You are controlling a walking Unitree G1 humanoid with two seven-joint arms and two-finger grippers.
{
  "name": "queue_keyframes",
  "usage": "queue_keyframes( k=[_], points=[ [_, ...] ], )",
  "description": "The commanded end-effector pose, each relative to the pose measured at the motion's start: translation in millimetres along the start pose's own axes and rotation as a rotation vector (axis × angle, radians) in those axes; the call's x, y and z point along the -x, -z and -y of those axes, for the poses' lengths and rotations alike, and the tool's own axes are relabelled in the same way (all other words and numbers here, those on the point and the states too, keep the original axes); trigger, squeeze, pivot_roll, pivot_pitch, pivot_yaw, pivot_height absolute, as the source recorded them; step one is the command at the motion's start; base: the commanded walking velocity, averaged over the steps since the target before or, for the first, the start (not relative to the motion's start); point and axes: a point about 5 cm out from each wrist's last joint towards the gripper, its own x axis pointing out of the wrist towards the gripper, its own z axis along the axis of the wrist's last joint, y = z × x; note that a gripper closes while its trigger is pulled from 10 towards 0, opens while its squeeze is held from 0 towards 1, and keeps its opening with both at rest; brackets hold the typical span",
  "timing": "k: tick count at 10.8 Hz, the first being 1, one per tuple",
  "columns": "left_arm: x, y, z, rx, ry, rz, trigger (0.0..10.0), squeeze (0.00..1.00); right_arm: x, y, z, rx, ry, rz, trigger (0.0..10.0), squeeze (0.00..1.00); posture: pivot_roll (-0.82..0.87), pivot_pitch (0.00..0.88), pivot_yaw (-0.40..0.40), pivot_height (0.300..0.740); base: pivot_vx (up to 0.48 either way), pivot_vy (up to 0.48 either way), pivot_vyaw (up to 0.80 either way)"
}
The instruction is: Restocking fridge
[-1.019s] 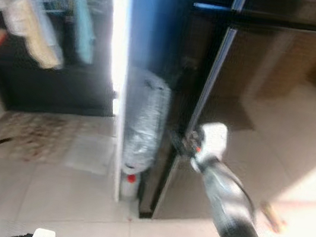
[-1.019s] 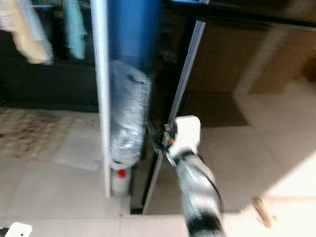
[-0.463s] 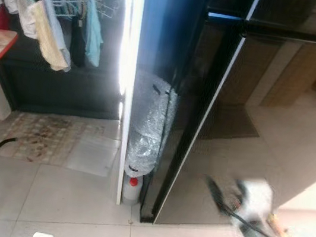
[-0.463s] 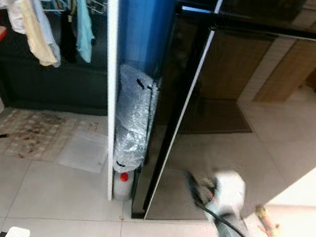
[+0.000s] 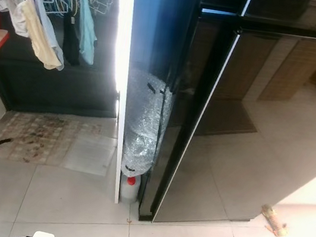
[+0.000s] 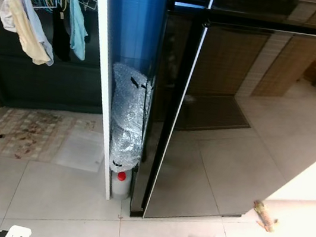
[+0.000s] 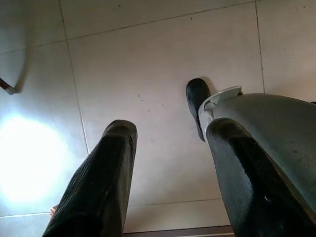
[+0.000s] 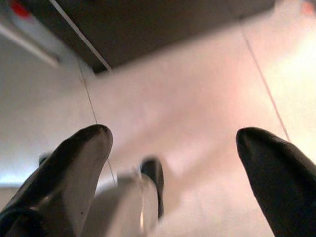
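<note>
Pale floor tiles (image 5: 68, 194) surround a tall black glass-fronted fridge (image 5: 248, 121). Its lower door (image 5: 190, 123) is shut. A bubble-wrapped bundle (image 5: 144, 122) and a red-capped bottle (image 5: 129, 187) sit in the gap between the fridge and a white panel (image 5: 119, 118). Clothes on hangers (image 5: 47, 23) hang at the far left.

Task status: no stock items are visible. Whether loading is pending or complete cannot be judged.

Left tool (image 7: 170, 148): fingers spread, empty, aimed at the floor. Right tool (image 8: 173, 143): fingers spread, empty, low near the fridge base.

Change: one second ago the right tool was at the door edge; it has since dropped to the frame bottom. The camera also shifted.
</note>
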Motion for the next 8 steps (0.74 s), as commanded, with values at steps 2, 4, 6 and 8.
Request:
queue_keyframes(
  k=[2, 4, 6, 8],
  points=[
    [0.6, 5, 1.0, -0.012, -0.008, -0.024, 10.0, 0.00, -0.7, -1, -0.6, -0.008, 0.006, 0.003, 10.0, 0.00, -0.12, 0.000, -0.042, 0.740, 0.000, -0.441, 0.00],
    [0.6, 5, 0.3, -0.023, -0.010, -0.030, 10.0, 0.00, -1.6, -5, 3.6, -0.026, 0.023, -0.009, 10.0, 0.00, -0.13, 0.000, -0.040, 0.740, 0.000, -0.467, -0.40],
    [0.5, 5, 0.5, -0.020, -0.012, -0.030, 10.0, 0.00, 3.8, 8, 16.1, -0.021, 0.054, -0.042, 10.0, 0.00, -0.13, 0.000, -0.043, 0.740, 0.000, -0.463, -0.39],
    [0.3, 4, 0.7, -0.019, -0.013, -0.031, 10.0, 0.00, 7.9, 16, 23.1, -0.003, 0.044, -0.061, 10.0, 0.00, -0.13, 0.000, -0.041, 0.740, 0.000, -0.444, 0.00]
  ],
)
